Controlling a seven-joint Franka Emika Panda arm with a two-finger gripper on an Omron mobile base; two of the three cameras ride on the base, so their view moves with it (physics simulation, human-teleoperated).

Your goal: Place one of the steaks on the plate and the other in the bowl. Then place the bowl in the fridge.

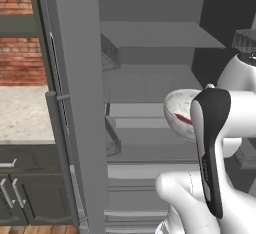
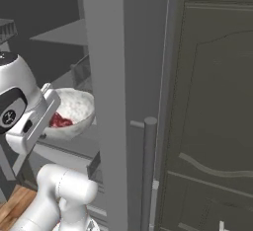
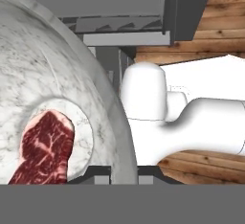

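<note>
1. Brick wall [image 1: 20, 53] and a pale counter [image 1: 22, 113] sit at the far left of your left base view, with dark cabinets [image 1: 25, 188] below them.
2. Next to the right stands the fridge [image 1: 150, 43], its left door [image 1: 75, 103] swung open toward you, handle [image 1: 57, 143] on the door's edge. Shelves and drawers show inside.
3. Right of centre, the bowl [image 1: 176, 110] hangs in the air in front of the open fridge, level with the middle shelves. It rests on no shelf.
4. One steak [image 3: 44, 147] lies on the bowl's floor, as the hand view shows plainly; a red edge of it also shows in both base views.
5. Your gripper's fingertips show at the bottom of the hand view, one on each side of the bowl's rim. I judge the gripper to be clamped narrowly on the bowl's rim, since the bowl is carried aloft against the hand; the fingers themselves can be made out.
6. Progress, as a judgement: the bowl's steak is loaded and the fridge is open, so the last stage is under way. What is left is to move the bowl in, set it on a shelf and let go. The plate and second steak cannot be checked from here.
</note>
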